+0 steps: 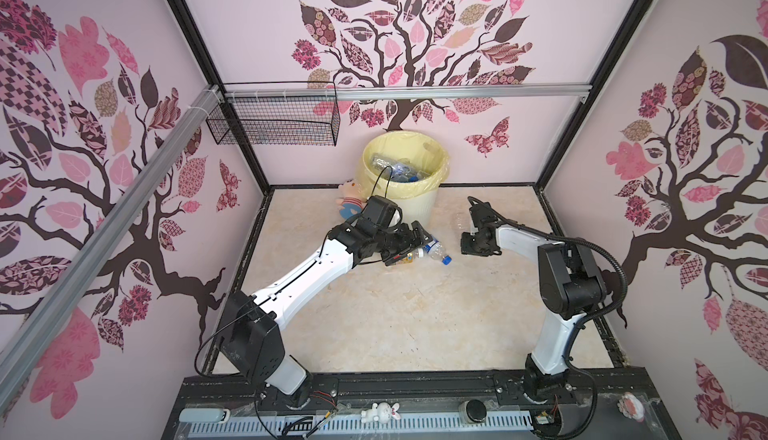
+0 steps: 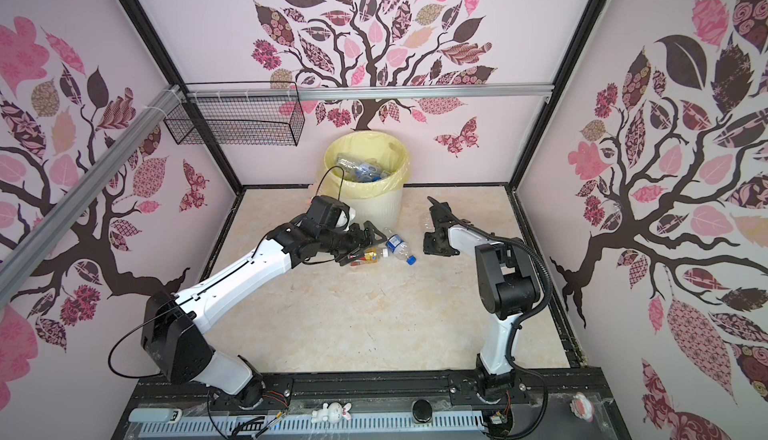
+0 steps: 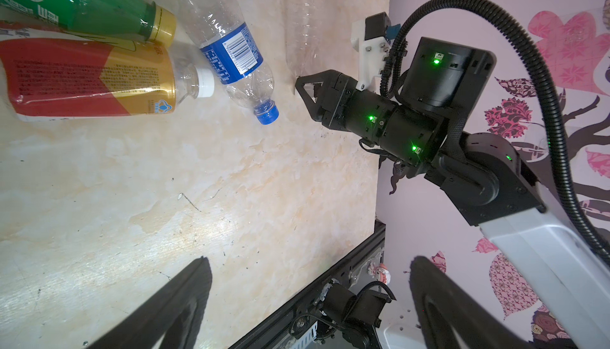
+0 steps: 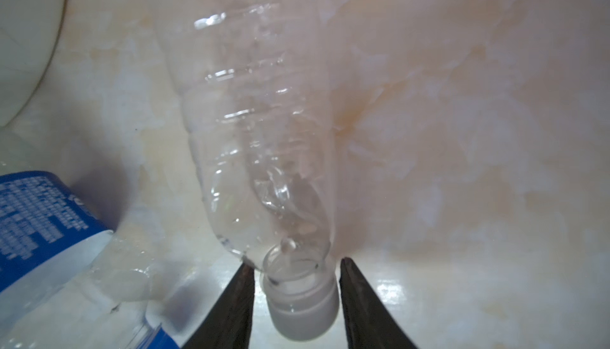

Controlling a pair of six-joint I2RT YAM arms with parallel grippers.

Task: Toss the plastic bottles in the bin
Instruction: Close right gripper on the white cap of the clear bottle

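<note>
The round cream ribbed plastic bin, lined in pale yellow, already holds several clear plastic bottles. Four are left on the marbled desk: a green bottle, a red-and-gold-labelled bottle, a blue-labelled clear bottle and a clear unlabelled bottle. The right fingers flank that last bottle's white cap, all but touching it; I cannot tell whether they are clamped. The left fingers stand wide apart and empty near the other three.
</note>
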